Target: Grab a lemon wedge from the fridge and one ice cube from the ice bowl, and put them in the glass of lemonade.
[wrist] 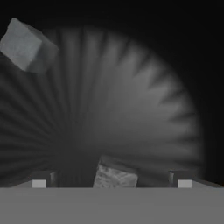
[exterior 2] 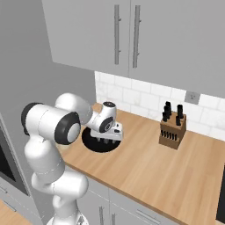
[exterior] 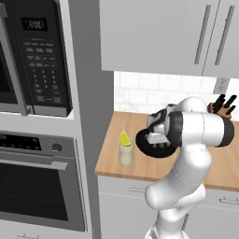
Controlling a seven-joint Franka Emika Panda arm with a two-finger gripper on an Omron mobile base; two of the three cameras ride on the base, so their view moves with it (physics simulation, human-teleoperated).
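The tool [wrist: 111,183], jaws wide, hangs inside the black ice bowl [exterior: 149,151] by the table's [exterior: 135,169] left front edge, an ice cube [wrist: 114,177] between its tips, though closing off-centre could squirt it away; the lemonade glass [exterior: 125,154], already wearing its lemon wedge [exterior: 124,138], stands just beside.
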